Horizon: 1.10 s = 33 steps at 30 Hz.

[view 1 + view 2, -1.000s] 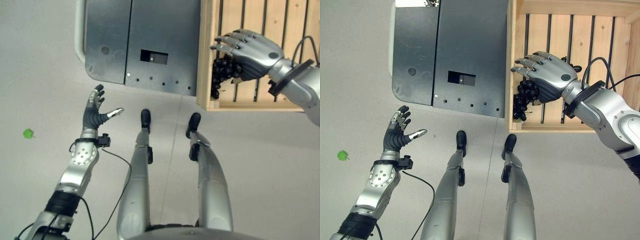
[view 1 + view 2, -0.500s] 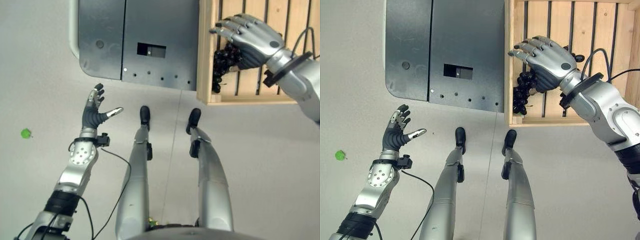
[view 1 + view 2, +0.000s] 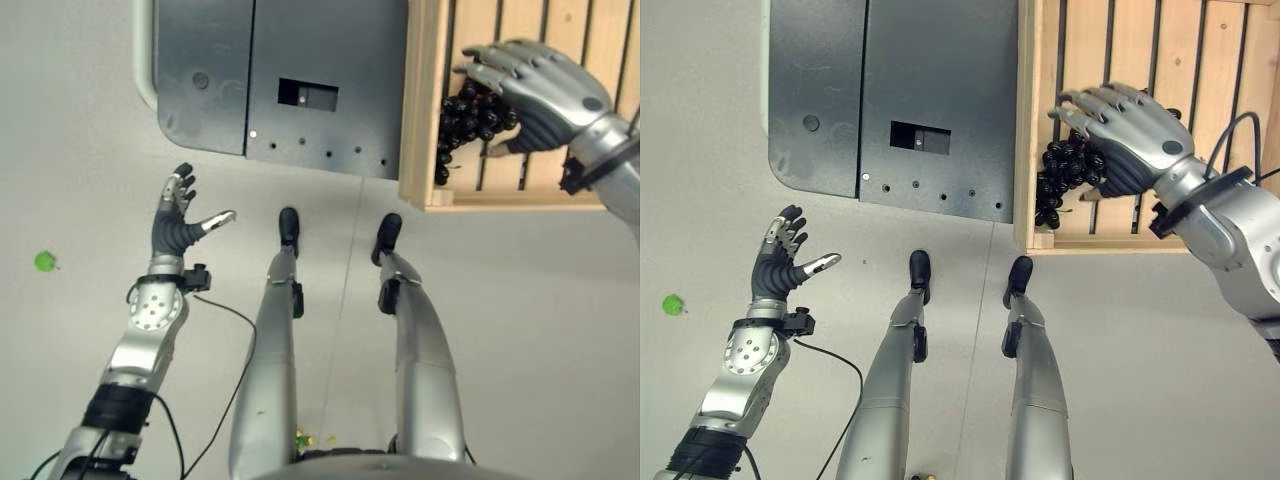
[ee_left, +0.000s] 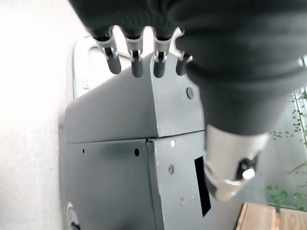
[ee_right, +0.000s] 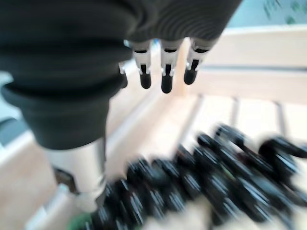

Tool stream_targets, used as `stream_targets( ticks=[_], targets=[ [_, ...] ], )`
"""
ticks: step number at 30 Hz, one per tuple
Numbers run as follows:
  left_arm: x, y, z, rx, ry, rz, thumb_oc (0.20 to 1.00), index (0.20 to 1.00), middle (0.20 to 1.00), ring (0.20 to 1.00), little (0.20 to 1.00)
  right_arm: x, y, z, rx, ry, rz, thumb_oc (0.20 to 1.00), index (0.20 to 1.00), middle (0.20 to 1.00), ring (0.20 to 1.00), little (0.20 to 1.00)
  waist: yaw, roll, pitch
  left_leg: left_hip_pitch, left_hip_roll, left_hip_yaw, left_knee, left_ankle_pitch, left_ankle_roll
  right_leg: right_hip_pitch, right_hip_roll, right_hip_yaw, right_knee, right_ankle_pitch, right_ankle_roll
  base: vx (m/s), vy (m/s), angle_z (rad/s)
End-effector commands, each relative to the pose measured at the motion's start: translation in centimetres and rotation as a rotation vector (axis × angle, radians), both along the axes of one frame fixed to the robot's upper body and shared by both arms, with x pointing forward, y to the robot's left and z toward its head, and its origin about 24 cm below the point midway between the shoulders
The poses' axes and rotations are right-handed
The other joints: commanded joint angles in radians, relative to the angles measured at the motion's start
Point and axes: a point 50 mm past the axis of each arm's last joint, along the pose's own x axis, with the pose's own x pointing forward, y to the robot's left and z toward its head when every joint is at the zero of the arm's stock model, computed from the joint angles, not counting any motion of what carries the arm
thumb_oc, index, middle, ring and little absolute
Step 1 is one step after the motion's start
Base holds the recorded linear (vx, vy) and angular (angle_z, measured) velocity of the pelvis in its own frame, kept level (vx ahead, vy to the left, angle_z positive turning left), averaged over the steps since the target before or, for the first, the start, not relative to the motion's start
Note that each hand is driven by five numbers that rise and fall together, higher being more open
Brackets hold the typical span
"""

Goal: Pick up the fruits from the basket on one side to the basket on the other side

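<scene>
A bunch of black grapes (image 3: 462, 118) lies inside a slatted wooden crate (image 3: 422, 100) at the upper right, against its left wall. My right hand (image 3: 540, 90) is spread over the bunch, fingers straight above it and thumb low beside it. In the right wrist view the grapes (image 5: 201, 187) sit just under the straight fingers (image 5: 165, 72). My left hand (image 3: 175, 225) hangs open over the bare floor at the left, holding nothing.
A dark grey metal cabinet (image 3: 280, 60) lies on the floor at the top centre, beside the crate, and shows close up past the left hand (image 4: 120, 158). A small green object (image 3: 44, 261) lies on the pale floor at the far left.
My right hand has slid a little to the right over the grapes, which stay against the crate's wall. The left hand drifted slightly left. The camera shifted a bit.
</scene>
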Motion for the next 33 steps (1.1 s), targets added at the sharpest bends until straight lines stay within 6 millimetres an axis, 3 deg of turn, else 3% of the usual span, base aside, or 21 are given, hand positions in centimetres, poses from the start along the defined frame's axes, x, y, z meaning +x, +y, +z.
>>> stream_targets(
  ticks=[1, 7, 21, 33],
  targets=[
    [-1.7, 0.8, 0.7, 0.060, -0.048, 0.015, 1.000, 1.000, 1.000, 1.000, 1.000, -1.9, 1.1, 2.9, 0.003, -0.062, 0.104, 1.000, 1.000, 1.000, 1.000, 1.000, -0.019, -0.016, -0.011, 0.018, -0.021, -0.022, 0.014, -0.053, 0.023, 0.012, 0.002, 0.006, -0.002, -0.014, 0.086, 0.00, 0.000, 0.00],
    [-2.0, 1.0, 0.8, 0.074, -0.051, 0.011, 1.000, 1.000, 1.000, 1.000, 1.000, -3.4, 1.9, 4.2, -0.015, -0.041, 0.173, 1.000, 1.000, 1.000, 1.000, 1.000, -0.029, -0.032, -0.011, 0.032, -0.013, -0.020, 0.002, -0.046, 0.016, 0.023, 0.009, 0.003, -0.011, -0.010, 0.086, -0.01, -0.005, -0.02],
    [-1.9, 1.0, 1.4, 0.096, -0.073, -0.015, 1.000, 1.000, 1.000, 1.000, 1.000, -3.5, 1.9, 5.6, -0.053, -0.066, 0.160, 1.000, 1.000, 1.000, 1.000, 1.000, -0.030, -0.050, -0.011, 0.020, -0.004, -0.026, 0.003, -0.043, 0.010, 0.012, 0.013, 0.001, -0.014, -0.005, 0.087, 0.00, -0.002, -0.01],
    [-1.7, 0.2, 2.3, 0.097, -0.106, -0.041, 1.000, 1.000, 1.000, 1.000, 1.000, -0.4, 2.8, 5.8, -0.064, -0.121, 0.124, 1.000, 1.000, 1.000, 1.000, 1.000, 0.000, -0.016, -0.011, -0.064, -0.009, -0.028, 0.018, -0.037, 0.017, -0.063, 0.011, 0.003, -0.006, 0.002, 0.082, 0.00, 0.000, 0.00]
  ],
)
